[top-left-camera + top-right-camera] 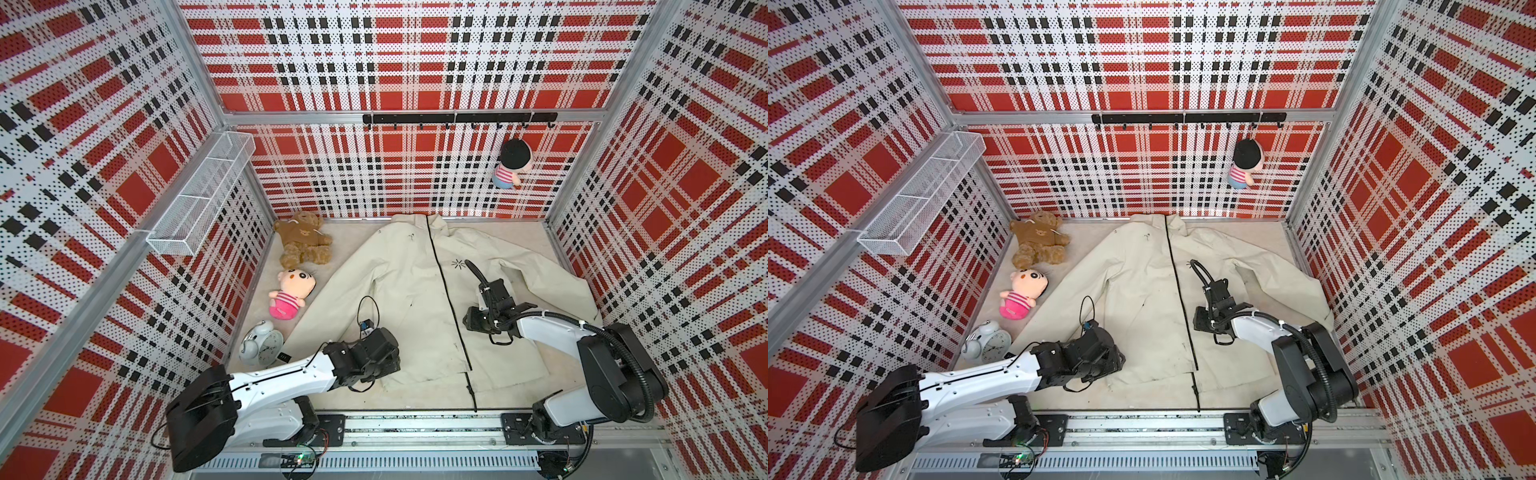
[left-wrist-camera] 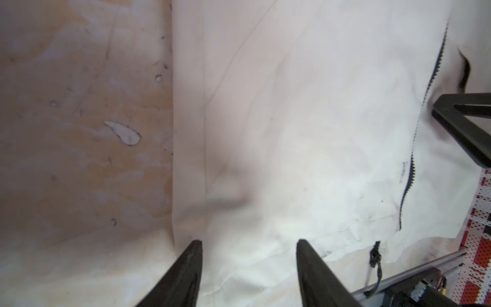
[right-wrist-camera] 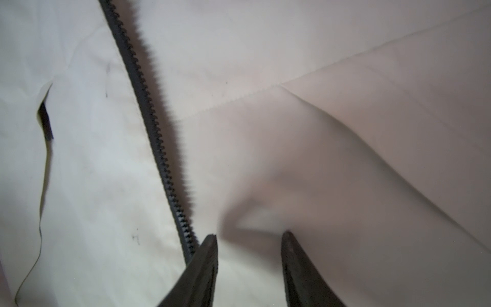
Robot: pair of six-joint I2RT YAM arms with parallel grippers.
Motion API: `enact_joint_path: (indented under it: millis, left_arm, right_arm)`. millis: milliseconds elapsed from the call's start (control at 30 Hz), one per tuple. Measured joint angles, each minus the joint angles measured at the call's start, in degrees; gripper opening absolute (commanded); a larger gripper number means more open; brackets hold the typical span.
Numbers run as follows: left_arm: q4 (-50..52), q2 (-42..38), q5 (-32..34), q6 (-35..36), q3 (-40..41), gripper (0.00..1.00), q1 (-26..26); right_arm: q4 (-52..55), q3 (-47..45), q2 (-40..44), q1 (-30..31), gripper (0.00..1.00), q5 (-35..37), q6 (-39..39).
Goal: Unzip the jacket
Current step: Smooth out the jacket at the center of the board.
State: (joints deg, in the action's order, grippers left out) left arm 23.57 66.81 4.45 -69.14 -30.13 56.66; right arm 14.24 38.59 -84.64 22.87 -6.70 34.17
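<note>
The cream jacket point(image 1: 407, 291) point(image 1: 1142, 291) lies flat on the table with its collar toward the back wall. Its black zipper point(image 1: 446, 291) point(image 3: 148, 111) runs from collar to hem. A small black pull point(image 2: 375, 256) shows at the hem. My left gripper point(image 2: 249, 241) is open just above the jacket's lower left hem, with only fabric under its tips. My right gripper point(image 3: 249, 234) is open too, low over the panel right of the zipper, one fingertip point(image 3: 210, 242) beside the teeth. In both top views the wrists point(image 1: 374, 353) point(image 1: 1217, 316) hide the fingers.
A brown teddy bear point(image 1: 303, 243), a pink doll point(image 1: 289, 295) and a white alarm clock point(image 1: 262, 345) lie along the left wall. A wire basket point(image 1: 199, 195) hangs on that wall. A hook rail point(image 1: 457, 118) at the back carries a doll point(image 1: 511, 164).
</note>
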Motion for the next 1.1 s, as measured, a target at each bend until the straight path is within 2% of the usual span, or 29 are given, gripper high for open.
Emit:
enact_joint_path:
  millis: [200,300,400,500,600,700,800,900,1100]
  left_arm:
    - [-0.96,2.97,-2.16,0.22,1.4,0.48,0.02]
    - [-1.7,3.87,-2.67,0.57,1.49,0.41,0.04]
    - [-2.56,4.5,-3.04,0.96,1.64,0.17,0.04]
    - [-3.72,4.83,-3.23,1.18,2.38,0.12,0.04]
    - [-5.38,4.52,-3.54,0.96,3.17,0.0,0.04]
    - [-6.62,2.45,-3.39,0.04,4.39,0.0,0.04]
    - [-8.24,-3.69,-2.4,-1.57,6.38,0.0,0.02]
    - [-10.32,-13.4,-0.61,-4.11,9.03,0.0,-0.52]
    - [-8.39,-30.32,1.73,-8.52,13.68,0.0,-4.44]
  right_arm:
    - [-0.39,0.0,0.0,0.02,0.41,0.09,0.0]
    - [-0.42,0.0,0.0,0.0,0.39,0.13,-0.02]
    - [-0.46,0.0,0.0,0.02,0.39,0.15,0.0]
    - [-0.61,0.0,0.0,0.02,0.38,0.28,0.02]
    - [-0.87,-0.09,0.0,0.02,0.36,0.31,0.04]
    - [-0.94,-0.2,-0.02,0.02,0.35,0.33,0.2]
    - [-1.38,-0.26,-0.46,0.02,0.34,0.5,0.46]
    - [-2.12,-0.31,-1.11,0.02,0.3,0.74,0.81]
    - [-4.76,-0.17,-2.56,0.02,0.26,1.16,1.66]
